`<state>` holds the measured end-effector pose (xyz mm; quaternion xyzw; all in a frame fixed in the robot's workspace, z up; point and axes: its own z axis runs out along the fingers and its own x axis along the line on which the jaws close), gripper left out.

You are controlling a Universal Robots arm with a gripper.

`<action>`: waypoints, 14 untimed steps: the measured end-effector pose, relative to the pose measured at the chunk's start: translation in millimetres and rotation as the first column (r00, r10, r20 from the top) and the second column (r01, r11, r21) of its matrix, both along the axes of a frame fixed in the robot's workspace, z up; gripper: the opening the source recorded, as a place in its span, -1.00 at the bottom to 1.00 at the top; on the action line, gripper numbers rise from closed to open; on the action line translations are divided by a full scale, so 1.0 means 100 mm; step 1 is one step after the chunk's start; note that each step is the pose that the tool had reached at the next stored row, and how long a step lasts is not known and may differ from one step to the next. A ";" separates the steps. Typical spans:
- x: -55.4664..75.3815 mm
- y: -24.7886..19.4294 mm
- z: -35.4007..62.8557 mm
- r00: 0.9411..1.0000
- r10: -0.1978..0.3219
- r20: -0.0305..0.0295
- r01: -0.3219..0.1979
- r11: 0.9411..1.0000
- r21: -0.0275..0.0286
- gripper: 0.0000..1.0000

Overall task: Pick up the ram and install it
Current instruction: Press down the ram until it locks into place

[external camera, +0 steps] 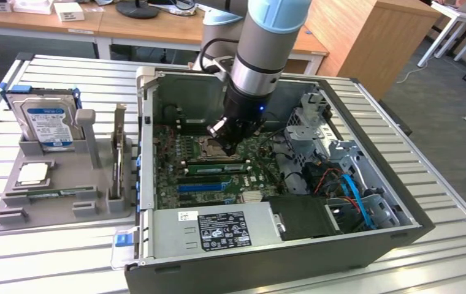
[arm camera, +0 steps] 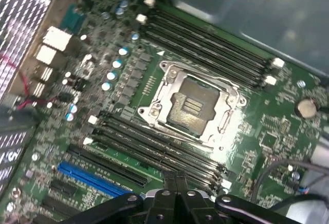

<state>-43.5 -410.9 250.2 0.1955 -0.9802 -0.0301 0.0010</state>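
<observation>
Clearly light, stiff and brittle, the ram (external camera: 53,194) stands on edge in the gray tray (external camera: 8,217) on the bench (external camera: 429,184), at nine o'clock of the computer case (external camera: 257,269) in the exterior view, best pinched by its long bare edges, while the hand (external camera: 226,149) hangs clenched and empty over the motherboard (arm camera: 267,131).

In the exterior view we look down from high and a little far at the open computer case (external camera: 282,184) on the slatted table (external camera: 438,184). From the wrist view we look down very near at the motherboard (arm camera: 154,80). Both views share the CPU socket (arm camera: 193,106).
</observation>
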 end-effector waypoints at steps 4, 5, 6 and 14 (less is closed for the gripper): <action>0.00 0.000 -0.003 0.997 -0.073 0.000 0.073 0.997 0.000 -0.80; 0.00 0.000 -0.003 0.996 -0.091 0.000 0.091 0.996 0.000 -0.80; 0.00 0.000 -0.004 0.994 -0.109 0.000 0.109 0.994 0.000 -0.80; 0.00 0.000 -0.010 0.968 -0.252 0.000 0.252 0.968 0.000 -0.80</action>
